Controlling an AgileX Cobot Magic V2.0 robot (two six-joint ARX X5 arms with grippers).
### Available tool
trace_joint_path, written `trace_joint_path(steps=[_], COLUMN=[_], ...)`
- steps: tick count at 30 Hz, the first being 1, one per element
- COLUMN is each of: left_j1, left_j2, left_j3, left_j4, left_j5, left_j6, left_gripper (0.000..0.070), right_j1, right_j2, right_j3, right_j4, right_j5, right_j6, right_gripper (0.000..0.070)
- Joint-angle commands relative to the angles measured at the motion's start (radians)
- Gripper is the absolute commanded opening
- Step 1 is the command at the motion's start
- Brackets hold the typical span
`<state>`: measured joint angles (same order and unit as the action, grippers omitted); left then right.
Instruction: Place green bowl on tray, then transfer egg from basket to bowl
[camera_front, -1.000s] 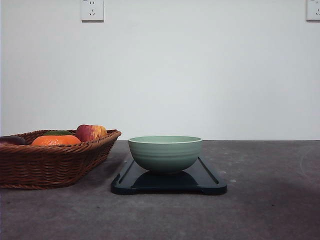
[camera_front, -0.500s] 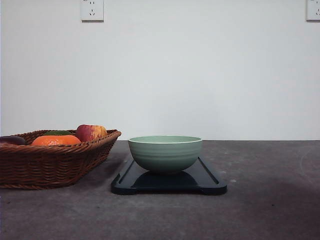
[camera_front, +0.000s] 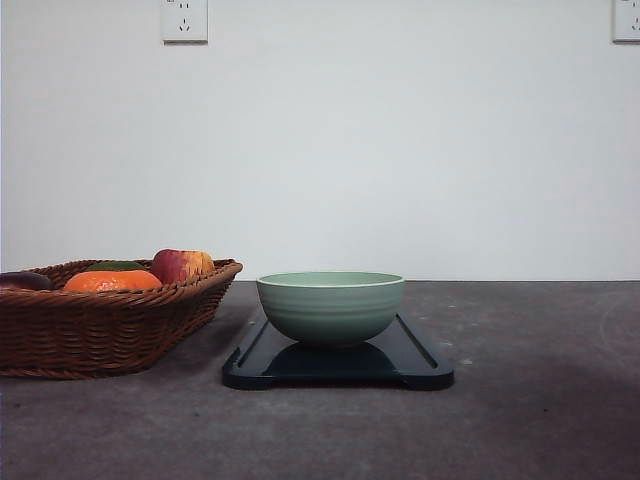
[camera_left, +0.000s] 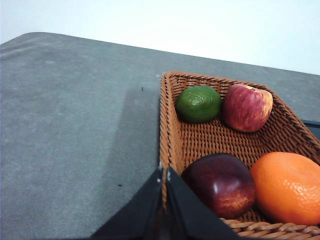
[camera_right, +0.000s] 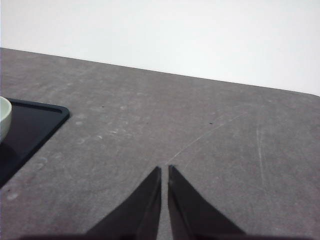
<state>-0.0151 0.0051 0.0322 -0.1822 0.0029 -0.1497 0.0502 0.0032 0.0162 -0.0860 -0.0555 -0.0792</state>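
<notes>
- Front view: the tray (camera_front: 420, 368), flat, dark, glossy, with rounded corners, lies nearest on the grey matte table (camera_front: 540, 420); the green bowl (camera_front: 331, 305), ridged and pale-rimmed, sits on it, so the first step looks done
- Just to the left the basket (camera_front: 110, 325), brown woven wicker with a braided rim, holds an orange (camera_front: 112, 281), an apple (camera_front: 181, 265), a lime (camera_left: 198, 103) and a dark plum-like fruit (camera_left: 220, 183); no egg can be made out
- Left wrist view: left gripper (camera_left: 164, 175) hangs at the basket's near rim, its fingers pressed together, holding nothing, likely poised to search inside
- Right wrist view: right gripper (camera_right: 164, 172) is closed too, empty over bare table beside the tray, parked clear
</notes>
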Motion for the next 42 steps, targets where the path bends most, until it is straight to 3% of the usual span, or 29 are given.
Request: trace_joint_path(steps=[1, 42], left_j1=[0.002, 0.002], left_j2=[-0.002, -0.002], left_j3=[-0.019, -0.019], left_j4=[-0.006, -0.006], left_j5=[0.001, 0.001], left_j6=[0.004, 0.004], left_gripper=[0.0000, 0.0000], right_j1=[0.000, 0.000], right_j2=[0.000, 0.000], right_j3=[-0.004, -0.004], right_j4=[0.011, 0.011], right_j5=[0.002, 0.002], right_j6=[0.000, 0.000], right_gripper=[0.0016, 0.0016])
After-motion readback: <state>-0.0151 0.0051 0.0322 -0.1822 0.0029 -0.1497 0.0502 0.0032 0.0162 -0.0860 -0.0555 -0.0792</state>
